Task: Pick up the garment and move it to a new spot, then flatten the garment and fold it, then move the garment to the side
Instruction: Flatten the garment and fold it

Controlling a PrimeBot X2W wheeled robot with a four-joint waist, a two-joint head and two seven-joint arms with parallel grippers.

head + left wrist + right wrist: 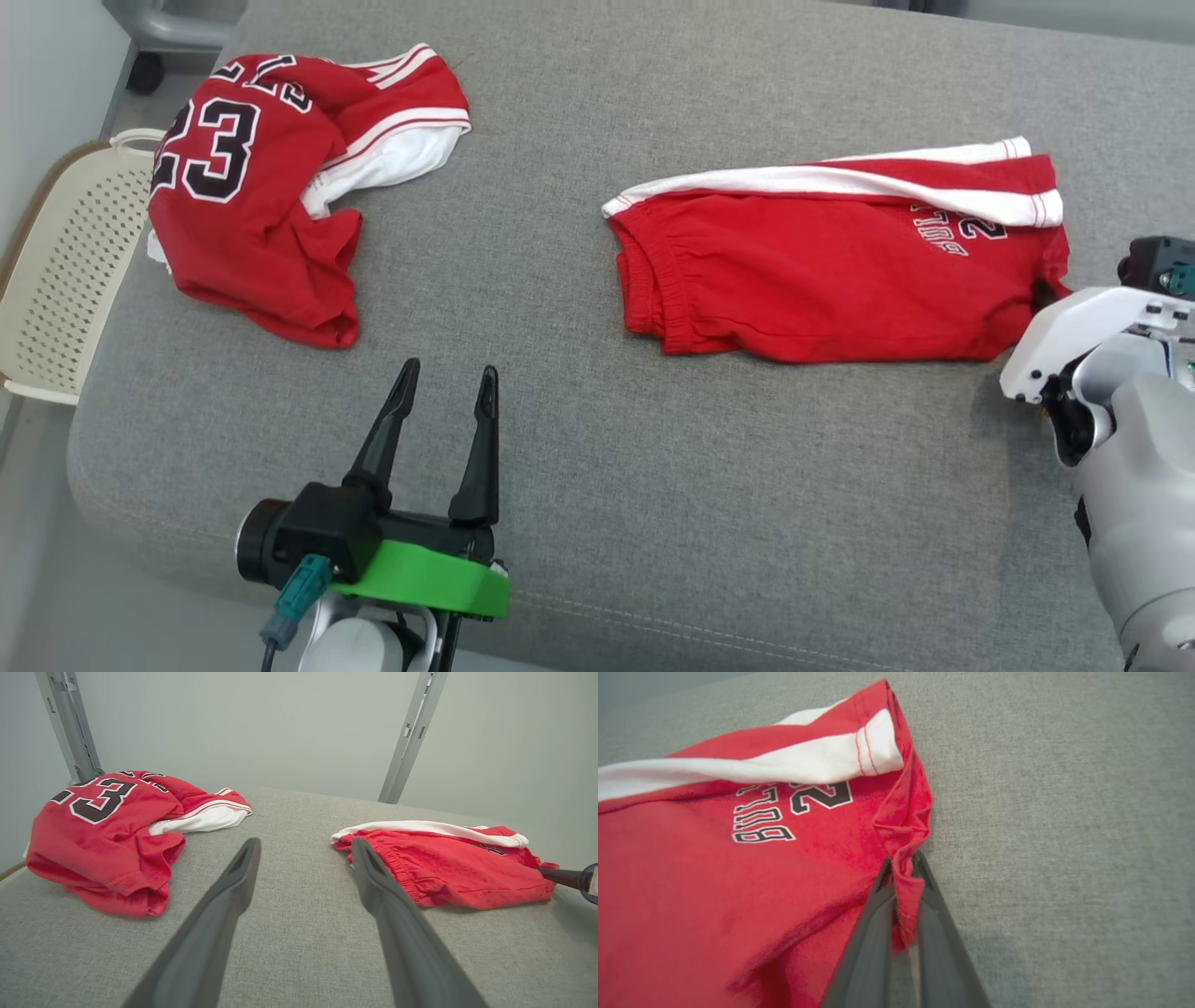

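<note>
Since the right gripper [903, 861] is clenched on just a thin fold at the hem corner of the shorts [822, 271], I'd say slipping is the main worry. That's a skinny bit of red cloth between the two dark fingers, and the rest of the shorts lies flat on the grey cushion [597, 523], well apart from the jersey [252, 215], off to its right. If the arm pulls sideways instead of up, the rough cushion cover could drag on the cloth and tug the corner free. I also can't tell if the pinch has both layers or only the top one. With one layer, the shorts would probably open up and hang lopsided on the lift, meaning more flattening work afterwards.

Other stuff: the jersey sits crumpled with its 23 facing up, so a new spot close to it risks the two red pieces overlapping and getting mixed up. The left gripper [448, 373] hovers a bit nearer the robot than the jersey, fingers spread, holding nothing. A swinging trouser leg could brush it. Just past the jersey's left side, off the cushion edge, there's a cream basket [65, 271]. Nothing sits between jersey and shorts.
</note>
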